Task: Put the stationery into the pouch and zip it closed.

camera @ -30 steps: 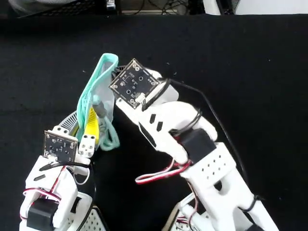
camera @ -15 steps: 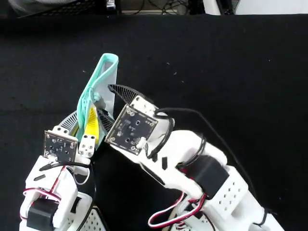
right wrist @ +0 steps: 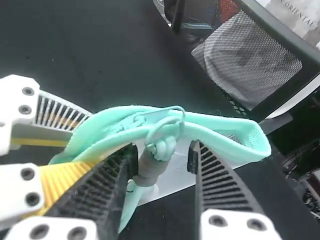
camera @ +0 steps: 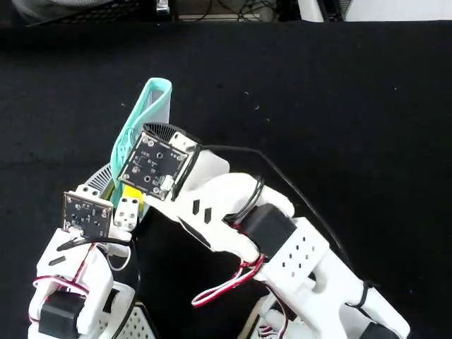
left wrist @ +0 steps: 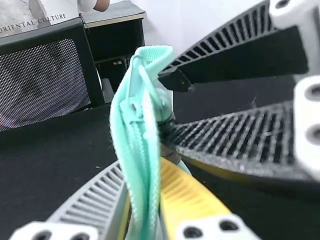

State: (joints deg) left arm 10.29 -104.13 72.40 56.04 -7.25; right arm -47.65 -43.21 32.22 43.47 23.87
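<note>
1. Surface (camera: 367, 106): black, matte, covering the whole work area. Beyond its far edge the room shows a mesh-backed chair (left wrist: 45, 80) and a pale wall.

2. Right arm (camera: 282, 240): white, the bulkier of the pair in the high view, angled across to the pouch. Right gripper (right wrist: 161, 150): its black ribbed fingers (right wrist: 107, 190) stand apart, one on each side of the zip pull and not clamped on it. Judged purpose: lined up to pinch the pull and draw the zip.

3. Left arm (camera: 70, 282): white, low at the near left. Left gripper (left wrist: 145, 185): one grey finger and one yellow finger (left wrist: 185, 195), clamped on the pouch's lower end. Judged purpose: an anchor, so the fabric does not follow when the zip is pulled.

4. Pouch (camera: 145, 113): mint green with a pale side panel, held on edge off the surface between the two grippers, zip side towards the right wrist camera. Contents not visible, and how far the zip has run cannot be told.

5. Zip pull (right wrist: 160, 145): a mint loop with a grey stub (right wrist: 147, 170) hanging below it, between the black fingers.
</note>
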